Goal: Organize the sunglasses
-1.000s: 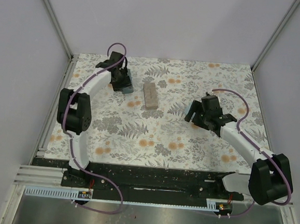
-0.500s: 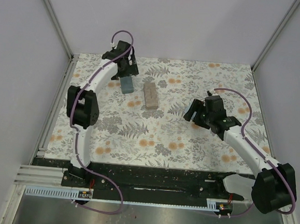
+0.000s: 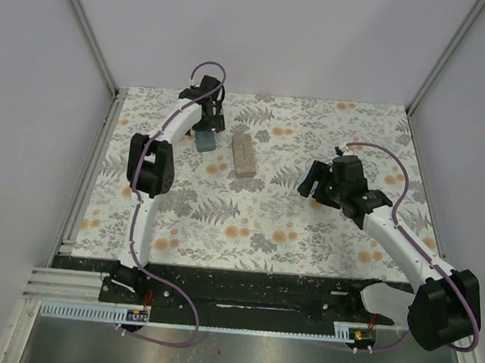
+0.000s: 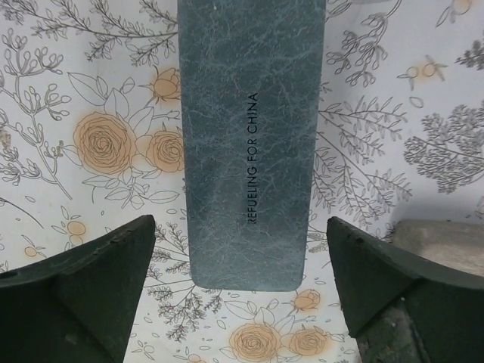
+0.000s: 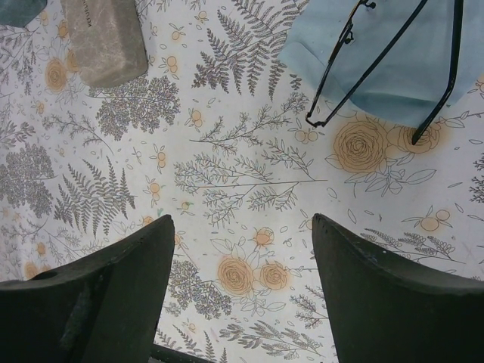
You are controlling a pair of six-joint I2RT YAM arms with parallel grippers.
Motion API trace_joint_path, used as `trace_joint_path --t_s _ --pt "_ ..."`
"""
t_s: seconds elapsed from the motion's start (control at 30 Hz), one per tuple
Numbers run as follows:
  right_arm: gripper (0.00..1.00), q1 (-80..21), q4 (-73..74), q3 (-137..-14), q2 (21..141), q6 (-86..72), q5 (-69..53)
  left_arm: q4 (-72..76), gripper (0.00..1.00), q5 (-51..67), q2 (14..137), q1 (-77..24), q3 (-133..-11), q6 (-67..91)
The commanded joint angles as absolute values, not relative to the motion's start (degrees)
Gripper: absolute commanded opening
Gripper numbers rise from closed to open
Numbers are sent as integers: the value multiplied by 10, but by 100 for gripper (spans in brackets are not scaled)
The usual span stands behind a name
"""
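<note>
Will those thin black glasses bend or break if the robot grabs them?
Probably light and easily bent: the sunglasses have wire-thin arms. They lie unfolded, partly on the light blue cloth, so pushing them may drag the soft cloth along.

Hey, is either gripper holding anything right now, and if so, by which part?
Nothing is held. The left gripper is open above the blue case; the right gripper is open over the table, short of the sunglasses.

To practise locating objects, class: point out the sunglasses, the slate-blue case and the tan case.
sunglasses (image 5: 333, 68), right wrist view, on one thin black arm.
slate-blue case (image 4: 246, 136), left wrist view, middle of its top.
tan case (image 5: 103, 38), right wrist view, its top face.
</note>
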State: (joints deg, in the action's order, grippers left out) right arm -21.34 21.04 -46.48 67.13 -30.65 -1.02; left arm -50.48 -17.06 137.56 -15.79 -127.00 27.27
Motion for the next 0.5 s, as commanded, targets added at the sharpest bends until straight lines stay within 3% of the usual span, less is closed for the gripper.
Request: trace_joint_path --t_s 0.0,0.13,0.27,0.47 --pt "81 -210 211 -468 656 -297 -4 -505 99 -187 1388 -157 -1296 258" --pt "80 -212 211 -466 654 -301 -4 -504 83 -174 1396 -156 -1298 255" --pt "80 -211 211 -463 649 -304 -3 -504 48 -151 1380 -156 -1282 254" --pt "80 -212 213 -458 642 -308 -7 -467 39 -68 1273 -156 -1185 250"
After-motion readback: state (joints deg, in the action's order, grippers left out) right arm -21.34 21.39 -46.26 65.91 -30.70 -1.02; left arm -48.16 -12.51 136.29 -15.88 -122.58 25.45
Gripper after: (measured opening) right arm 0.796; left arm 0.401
